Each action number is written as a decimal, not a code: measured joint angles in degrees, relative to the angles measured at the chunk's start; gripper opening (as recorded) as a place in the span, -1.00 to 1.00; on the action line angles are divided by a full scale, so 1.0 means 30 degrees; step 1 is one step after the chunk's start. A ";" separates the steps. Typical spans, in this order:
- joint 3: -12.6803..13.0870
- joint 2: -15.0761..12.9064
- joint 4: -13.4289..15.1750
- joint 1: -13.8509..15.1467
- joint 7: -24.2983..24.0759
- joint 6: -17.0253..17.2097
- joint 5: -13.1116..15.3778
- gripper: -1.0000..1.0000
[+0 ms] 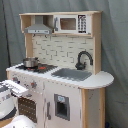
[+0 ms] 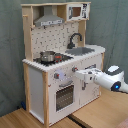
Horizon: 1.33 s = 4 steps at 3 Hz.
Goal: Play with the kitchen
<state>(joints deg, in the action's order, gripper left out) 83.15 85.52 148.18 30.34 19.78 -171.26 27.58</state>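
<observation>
Right, the kitchen (image 2: 62,65) stands upright on the wooden floor (image 2: 30,120) against a grey-green curtain (image 2: 10,55). Its long axis runs along the counter. In the second exterior view the front panel faces the camera and slightly toward the second exterior view's right; in the first exterior view the front faces toward the first exterior view's left.

Along the counter, in both exterior views: small pot (image 2: 48,56) on the stovetop (image 1: 37,67), then the grey sink (image 1: 71,74) with the black faucet (image 1: 83,59) arching over it. The rounded counter end (image 1: 100,79) overhangs the side past the sink. Hood (image 2: 50,20) sits above the stove, microwave (image 1: 70,23) on the top shelf beside it.

My gripper (image 2: 80,74) reaches in horizontally from the second exterior view's right, level with the knob row (image 2: 60,76), its tip just at the front panel above the oven door (image 2: 64,96). I cannot tell whether the claw is wide or narrow (the fingers merge with the white panel). In the first exterior view the arm (image 1: 11,92) enters at the lower left edge, close to the oven side.

Open room: floor in front of the oven, and air above the counter below the hood.
</observation>
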 joint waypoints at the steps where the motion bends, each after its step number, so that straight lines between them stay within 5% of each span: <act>1: -0.0105 0.0001 0.0616 -0.1575 0.0137 0.1045 0.0002 1.00; 2: -0.0695 -0.0011 0.0150 -0.2434 0.1760 0.1623 0.0005 1.00; 4: -0.3261 -0.0221 0.0270 -0.3750 0.4881 0.1971 -0.0002 1.00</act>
<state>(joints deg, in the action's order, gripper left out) 73.37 84.86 148.99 19.09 34.42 -165.35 27.57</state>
